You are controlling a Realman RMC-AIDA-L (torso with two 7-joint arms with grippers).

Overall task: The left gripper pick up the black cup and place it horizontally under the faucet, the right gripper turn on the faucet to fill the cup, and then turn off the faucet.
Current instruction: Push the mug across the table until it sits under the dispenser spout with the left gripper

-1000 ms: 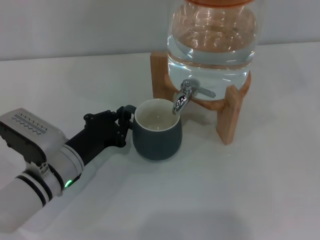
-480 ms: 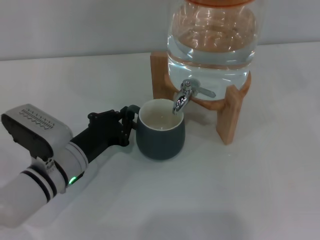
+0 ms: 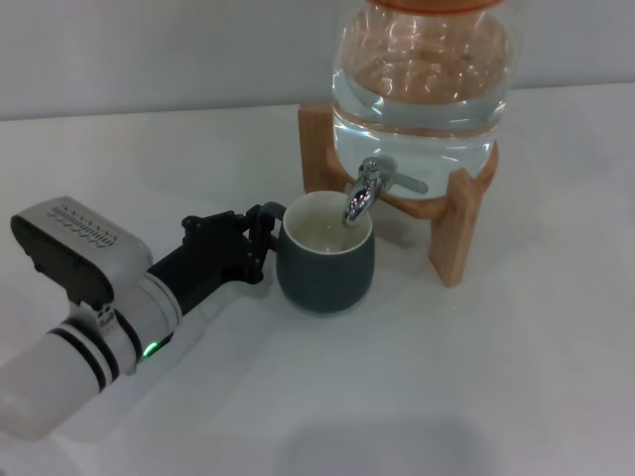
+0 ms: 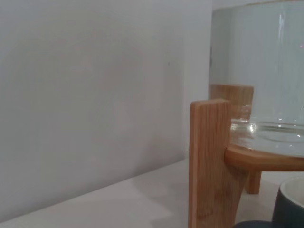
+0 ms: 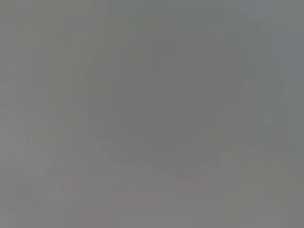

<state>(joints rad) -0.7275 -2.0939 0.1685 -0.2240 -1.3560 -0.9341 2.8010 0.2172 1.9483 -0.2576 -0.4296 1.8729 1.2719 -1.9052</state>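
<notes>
The black cup (image 3: pixel 325 260) stands upright on the white table with its cream inside right below the chrome faucet (image 3: pixel 363 192) of the clear water jar (image 3: pixel 425 79). My left gripper (image 3: pixel 260 238) is shut on the cup's handle at the cup's left side. A corner of the cup (image 4: pixel 290 206) also shows in the left wrist view. The faucet's flat lever points to the right. My right gripper is out of view; the right wrist view shows only plain grey.
The water jar sits on a wooden stand (image 3: pixel 458 223) at the back right; one stand leg (image 4: pixel 209 164) shows right of centre in the left wrist view. A grey wall (image 3: pixel 159 50) runs behind the white table (image 3: pixel 397 397).
My left gripper has slid the cup to the right and a little farther back, so its mouth now sits under the spout. The arm followed it.
</notes>
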